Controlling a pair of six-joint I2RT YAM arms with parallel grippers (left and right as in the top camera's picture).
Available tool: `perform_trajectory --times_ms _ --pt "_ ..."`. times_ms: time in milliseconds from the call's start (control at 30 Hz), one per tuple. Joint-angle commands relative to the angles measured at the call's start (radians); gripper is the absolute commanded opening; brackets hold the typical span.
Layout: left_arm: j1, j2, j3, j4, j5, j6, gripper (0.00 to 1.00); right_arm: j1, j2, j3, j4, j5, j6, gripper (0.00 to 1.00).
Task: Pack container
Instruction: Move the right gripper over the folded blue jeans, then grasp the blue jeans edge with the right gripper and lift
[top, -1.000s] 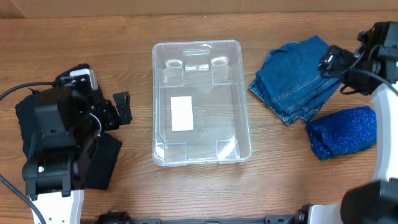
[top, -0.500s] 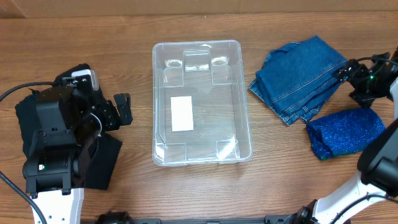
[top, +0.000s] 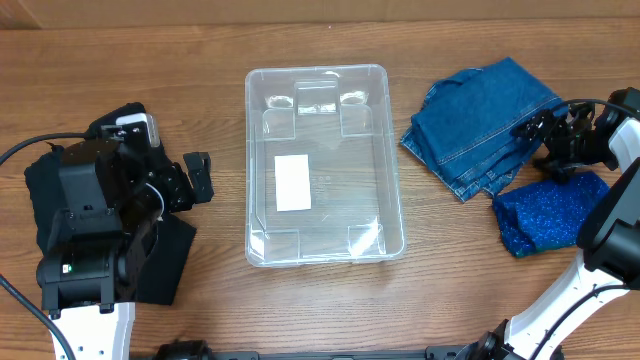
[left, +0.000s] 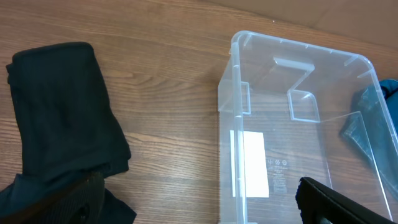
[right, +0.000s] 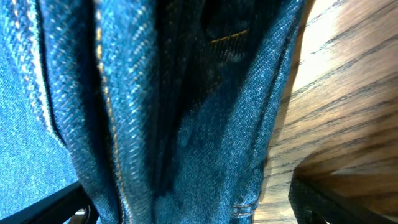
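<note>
A: State of the jaws, right gripper (top: 532, 132)?

B: Spread. Visible in the right wrist view at both lower corners, with folded denim (right: 174, 106) filling the space between. Contact with that cloth: cannot tell.

A: And the left gripper (top: 198, 175)?

B: Jaws spread likewise, over bare tabletop (top: 200, 80). Pointing toward 3 o'clock in the overhead view.

A: Location of the container (top: 340, 205)?

B: Centre of the tabletop, upright, long sides running 12 to 6 o'clock. At 3 o'clock from the left gripper and apart from it. Marked with a white label (top: 292, 183) on the bottom, toward the 9 o'clock wall.

A: Surroundings, working outward?

B: At 2 o'clock from the container, just beside its rim, the folded denim. At the 3 o'clock edge of that denim, the right gripper. At 5 o'clock from the denim, close against it, a blue glittery cloth (top: 550, 212). At 8 o'clock from the container, well apart, a black cloth (top: 165, 265), partly hidden under the left arm (top: 85, 230).
</note>
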Motion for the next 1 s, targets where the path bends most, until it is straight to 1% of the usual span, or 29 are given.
perform_trajectory --times_ms 0,233,400,533,767,967 --pt "-0.006 -0.003 0.027 -0.002 0.005 0.023 1.00 -0.009 0.005 0.009 0.002 0.082 -0.008 1.00" --pt "-0.006 -0.003 0.027 -0.003 -0.002 0.023 1.00 0.015 0.038 0.009 -0.006 0.045 -0.006 1.00" --pt "-0.006 -0.003 0.027 -0.008 -0.007 0.023 1.00 0.035 0.138 0.009 0.003 -0.030 0.046 1.00" --pt "-0.006 -0.003 0.027 -0.008 -0.009 0.023 1.00 0.053 0.217 0.009 0.023 -0.130 0.045 1.00" --pt "-0.006 -0.003 0.027 -0.008 -0.011 0.023 1.00 0.072 0.230 0.009 0.047 -0.134 0.045 1.00" --pt "-0.006 -0.003 0.027 -0.008 -0.015 0.023 1.00 0.070 0.230 0.009 0.027 -0.102 0.045 1.00"
